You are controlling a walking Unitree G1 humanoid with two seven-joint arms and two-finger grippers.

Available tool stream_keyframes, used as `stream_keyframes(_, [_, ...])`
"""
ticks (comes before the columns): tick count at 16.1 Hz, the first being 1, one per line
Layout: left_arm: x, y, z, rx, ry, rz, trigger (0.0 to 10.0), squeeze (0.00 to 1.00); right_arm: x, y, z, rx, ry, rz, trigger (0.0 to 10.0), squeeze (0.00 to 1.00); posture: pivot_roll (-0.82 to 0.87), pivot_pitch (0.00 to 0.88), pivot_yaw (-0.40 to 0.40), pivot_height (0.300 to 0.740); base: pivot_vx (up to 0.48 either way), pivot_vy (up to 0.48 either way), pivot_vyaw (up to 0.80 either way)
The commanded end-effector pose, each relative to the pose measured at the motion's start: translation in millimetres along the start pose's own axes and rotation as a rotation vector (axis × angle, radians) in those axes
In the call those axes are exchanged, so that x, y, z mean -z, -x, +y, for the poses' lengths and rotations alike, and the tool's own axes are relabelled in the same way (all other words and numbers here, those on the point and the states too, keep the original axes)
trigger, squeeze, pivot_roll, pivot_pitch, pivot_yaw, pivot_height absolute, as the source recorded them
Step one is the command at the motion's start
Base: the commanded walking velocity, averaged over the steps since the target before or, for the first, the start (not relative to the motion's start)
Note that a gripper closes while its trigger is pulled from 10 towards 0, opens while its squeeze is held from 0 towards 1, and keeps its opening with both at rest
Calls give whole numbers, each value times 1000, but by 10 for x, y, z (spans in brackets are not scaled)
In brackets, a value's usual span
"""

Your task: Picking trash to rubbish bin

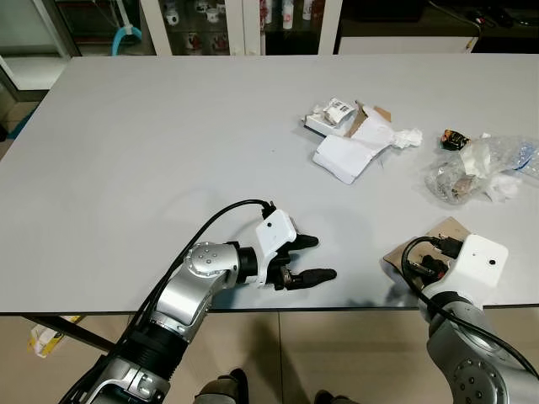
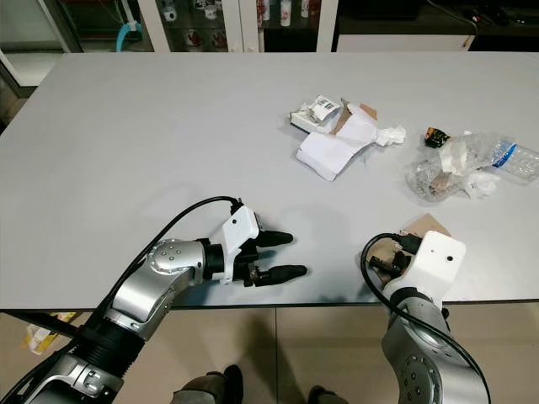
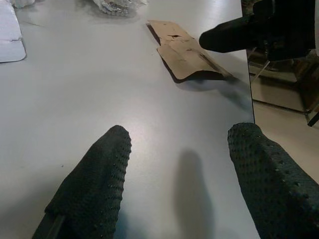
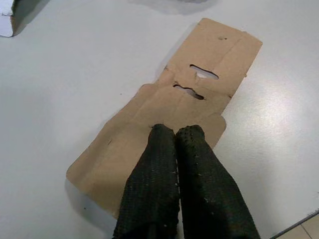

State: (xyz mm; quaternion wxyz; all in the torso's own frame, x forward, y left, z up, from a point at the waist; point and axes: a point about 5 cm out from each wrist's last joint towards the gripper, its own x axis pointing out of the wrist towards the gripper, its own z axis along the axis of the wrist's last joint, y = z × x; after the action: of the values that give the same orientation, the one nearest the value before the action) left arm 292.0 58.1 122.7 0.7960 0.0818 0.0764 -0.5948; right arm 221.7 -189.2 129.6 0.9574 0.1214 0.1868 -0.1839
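Both of my arms are reaching over the near edge of the grey table (image 1: 152, 143). I am holding my right gripper (image 4: 177, 132) low over a flat piece of brown cardboard (image 4: 169, 114) lying at the near edge toward the right end. Its two black fingers are pressing together side by side, with nothing between them, and their tips are lying over the cardboard's middle, just short of two torn slots. I cannot tell whether they are actually touching it.

I am resting my left gripper (image 1: 313, 257) near the middle of the near edge, pointing toward the right end, its fingers spreading apart and gripping nothing. Through the left wrist view the cardboard is showing beyond them, with bare table between.

More trash is lying toward the far right corner. A folded white paper (image 1: 344, 156) is sitting beside a small white box with a printed label (image 1: 330, 114) and a crumpled tissue (image 1: 406, 137). Closer to the right edge, a crumpled clear plastic bag (image 1: 459, 179) holding scraps is lying with white tissue (image 1: 480, 156) on it, a small dark wrapper (image 1: 454, 140) next to that, and a clear plastic bottle (image 2: 515, 156) at the edge.
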Motion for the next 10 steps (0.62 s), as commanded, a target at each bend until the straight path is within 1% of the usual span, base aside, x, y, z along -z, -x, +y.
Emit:
stream_keyframes(1, [1, -12, -3, 18, -10, 13, 10000, 0, -44, 16, -18, 17, -7, -26, 0, 0, 162, 155, 27, 740, 0, 0, 0])
stream_keyframes(4, [-2, -15, 4, 16, -13, 13, 10000, 0, -146, -16, -70, 47, 28, -74, 0, 0, 164, 150, 29, 740, 0, 0, 0])
stream_keyframes(5, [-3, -16, 5, 16, -14, 13, 10000, 0, -183, -40, -97, 59, 60, -91, 0, 0, 165, 148, 30, 740, 0, 0, 0])
stream_keyframes(6, [-4, -16, 5, 16, -14, 13, 10000, 0, -193, -49, -114, 70, 72, -93, 8275, 914, 165, 148, 30, 740, 0, 0, 0])
stream_keyframes(7, [-8, -2, 0, 21, -9, 11, 10000, 0, -233, -85, -171, 91, 72, -97, 10000, 1000, 165, 148, 30, 740, 0, 0, 0])
stream_keyframes(10, [-33, 38, -6, 46, 16, 2, 10000, 0, -309, -130, -257, 112, 81, -116, 10000, 1000, 174, 157, 32, 740, 0, 0, 0])
